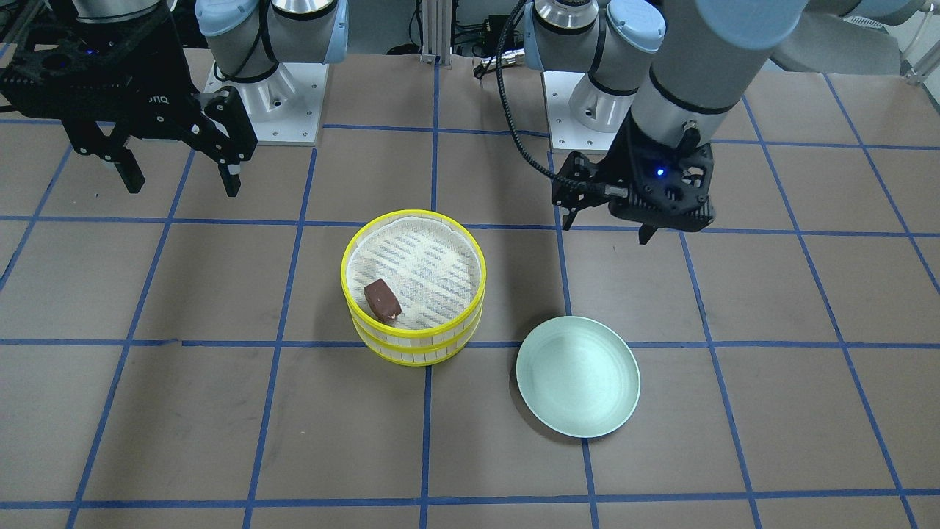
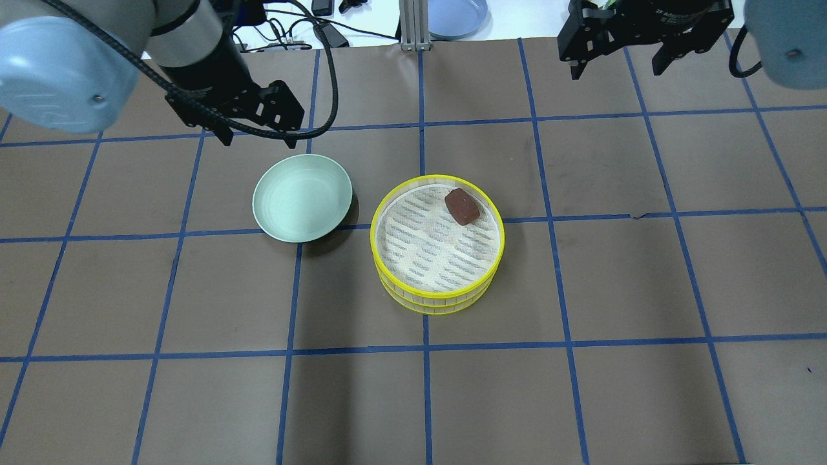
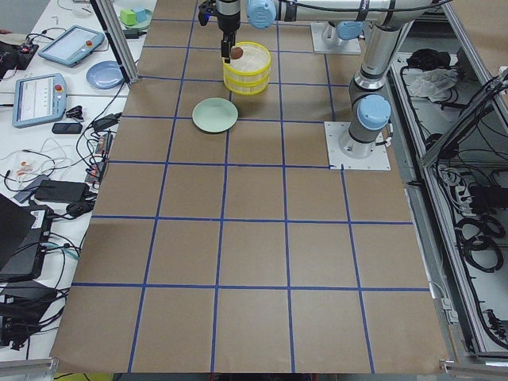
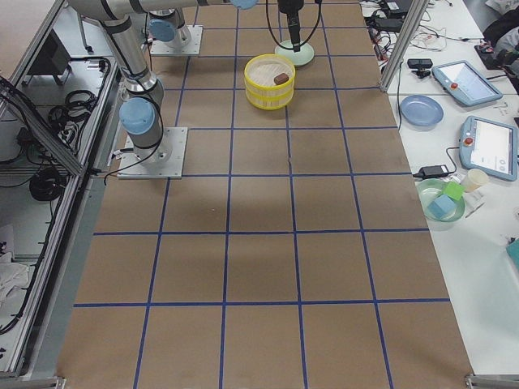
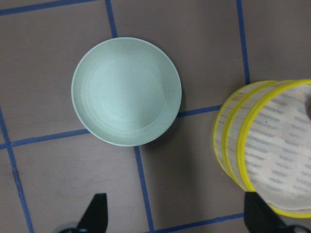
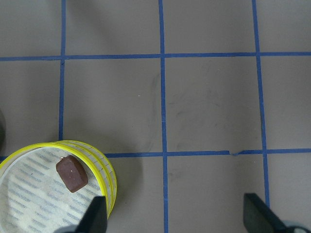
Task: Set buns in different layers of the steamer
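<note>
The steamer (image 1: 351, 258) (image 2: 387, 206) stands as a two-tier stack mid-table. The dark reddish-brown bun (image 1: 382, 300) (image 2: 461, 206) (image 6: 71, 174) lies on the top tray's mesh floor, near the rim. The cream bun is hidden; the lower layer's floor is covered. My left gripper (image 1: 608, 228) (image 2: 258, 137) (image 5: 175, 218) is open and empty, raised above the table beside the pale green plate (image 1: 578, 376) (image 2: 302, 200) (image 5: 126, 91), which is empty. My right gripper (image 1: 183, 184) (image 2: 617, 68) (image 6: 177, 221) is open and empty, raised off to the steamer's far right side.
The brown table has blue tape grid lines. Both arm bases (image 1: 268, 95) (image 1: 587, 103) stand at the robot's edge. A blue plate (image 2: 457, 16) and cables lie beyond the far edge. The side bench holds tablets (image 4: 489, 144) and bowls.
</note>
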You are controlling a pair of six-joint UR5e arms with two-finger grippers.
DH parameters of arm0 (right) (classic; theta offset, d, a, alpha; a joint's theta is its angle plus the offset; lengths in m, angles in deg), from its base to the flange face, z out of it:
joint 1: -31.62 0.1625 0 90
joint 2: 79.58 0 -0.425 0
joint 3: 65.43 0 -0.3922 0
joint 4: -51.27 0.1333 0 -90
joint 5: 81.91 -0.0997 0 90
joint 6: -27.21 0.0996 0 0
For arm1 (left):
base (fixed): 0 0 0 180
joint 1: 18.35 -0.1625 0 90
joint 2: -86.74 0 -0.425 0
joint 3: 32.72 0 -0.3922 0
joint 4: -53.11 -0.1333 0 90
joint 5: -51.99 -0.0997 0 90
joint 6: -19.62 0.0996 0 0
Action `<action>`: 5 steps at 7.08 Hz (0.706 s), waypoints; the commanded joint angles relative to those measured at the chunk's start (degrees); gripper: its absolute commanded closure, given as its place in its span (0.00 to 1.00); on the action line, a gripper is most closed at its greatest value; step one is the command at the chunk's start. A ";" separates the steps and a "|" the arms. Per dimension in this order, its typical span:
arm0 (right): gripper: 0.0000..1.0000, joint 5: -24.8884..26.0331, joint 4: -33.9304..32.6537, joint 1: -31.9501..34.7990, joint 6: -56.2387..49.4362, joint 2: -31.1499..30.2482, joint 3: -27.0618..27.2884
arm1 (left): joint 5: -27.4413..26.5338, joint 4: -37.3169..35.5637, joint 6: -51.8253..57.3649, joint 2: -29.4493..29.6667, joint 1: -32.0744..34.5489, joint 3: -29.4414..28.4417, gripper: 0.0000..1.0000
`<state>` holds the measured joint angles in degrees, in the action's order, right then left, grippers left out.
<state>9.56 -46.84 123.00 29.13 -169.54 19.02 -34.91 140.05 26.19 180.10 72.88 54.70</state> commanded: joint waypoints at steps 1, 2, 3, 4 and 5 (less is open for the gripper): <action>0.00 0.03 0.21 0.11 0.02 -0.04 0.02 | -3.16 1.74 0.29 -4.14 -1.14 -0.05 0.00; 0.00 0.03 0.29 0.11 -0.16 -0.04 0.02 | -3.35 1.82 0.29 -4.76 -1.22 0.03 0.00; 0.00 0.03 0.29 0.11 -0.16 -0.04 0.02 | -3.44 2.00 0.20 -5.37 -1.31 0.30 0.00; 0.00 0.03 0.29 0.11 -0.24 -0.04 0.02 | -3.79 1.56 0.29 -5.55 -1.31 0.56 0.00; 0.00 0.03 0.29 0.11 -0.07 -0.04 0.02 | -4.14 1.65 0.20 -5.56 -1.31 0.82 0.00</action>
<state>9.59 -46.55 123.11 28.96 -169.58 19.03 -38.65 141.75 26.44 174.71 71.59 55.21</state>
